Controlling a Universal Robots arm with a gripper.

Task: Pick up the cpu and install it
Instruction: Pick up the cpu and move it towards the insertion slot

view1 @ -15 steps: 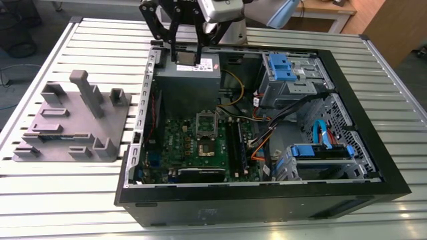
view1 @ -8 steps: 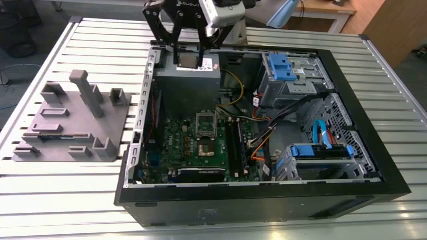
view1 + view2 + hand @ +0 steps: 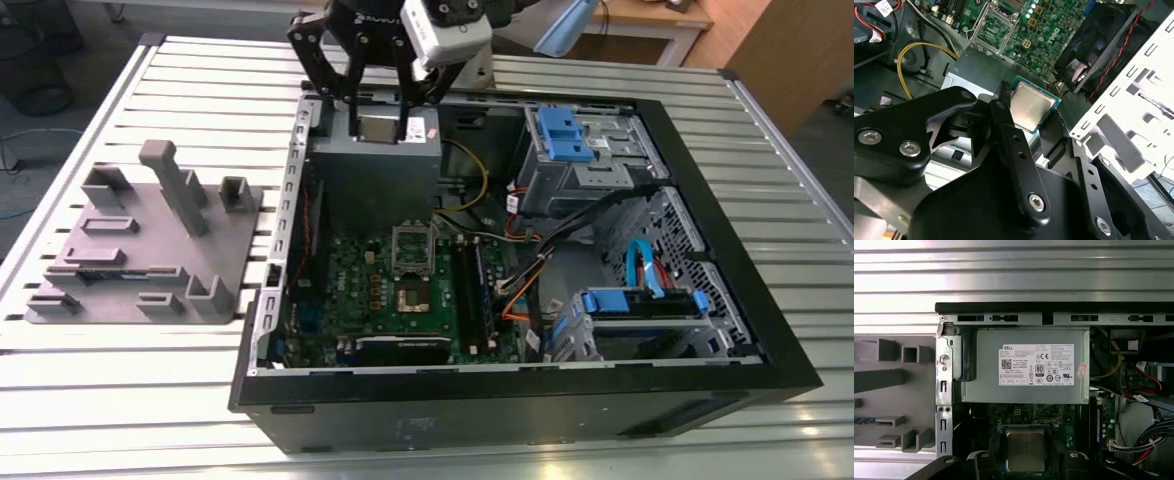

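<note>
The cpu (image 3: 380, 127) (image 3: 1031, 105) (image 3: 1025, 450), a small square chip with a silvery top and thin green rim, hangs level between the black fingers (image 3: 1004, 117). My gripper (image 3: 380, 112) (image 3: 1033, 114) (image 3: 1025, 462) is shut on it, one finger on each side edge. In the exterior view it hovers over the grey power supply (image 3: 374, 165) at the far end of the open computer case. The open silver socket frame (image 3: 411, 262) (image 3: 994, 27) sits on the green motherboard (image 3: 354, 300), nearer the camera than the chip and apart from it.
A grey plastic fixture (image 3: 134, 240) with upright posts lies on the slatted table at the exterior view's left. Inside the case (image 3: 747, 330) are blue drive bays (image 3: 567, 135), orange and yellow cables (image 3: 514, 300), a black fan (image 3: 1094, 45) and memory slots.
</note>
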